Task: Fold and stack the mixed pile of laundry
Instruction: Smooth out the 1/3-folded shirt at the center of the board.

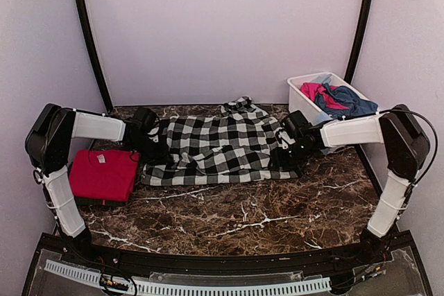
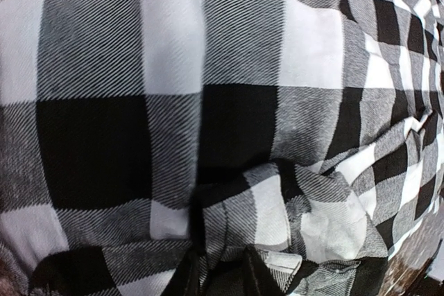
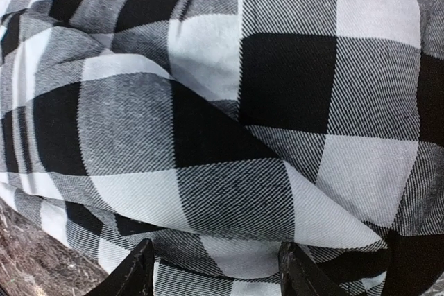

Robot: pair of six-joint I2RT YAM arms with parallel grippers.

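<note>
Red tee (image 1: 104, 175) folded (one done) far left of tub (image 1: 300, 107); shirt (image 1: 222, 147) flat just left of tub; pile (image 1: 336, 97) waits in tub. My left gripper (image 1: 152, 142) pinches shirt, right gripper (image 1: 286, 149) wide astride it.

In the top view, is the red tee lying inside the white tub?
No, the red tee lies folded on the table at the left, while the white tub stands at the far right.

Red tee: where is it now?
Top view, left side of the table: the red tee lies folded beside the left arm, just left of the checked garment.
</note>
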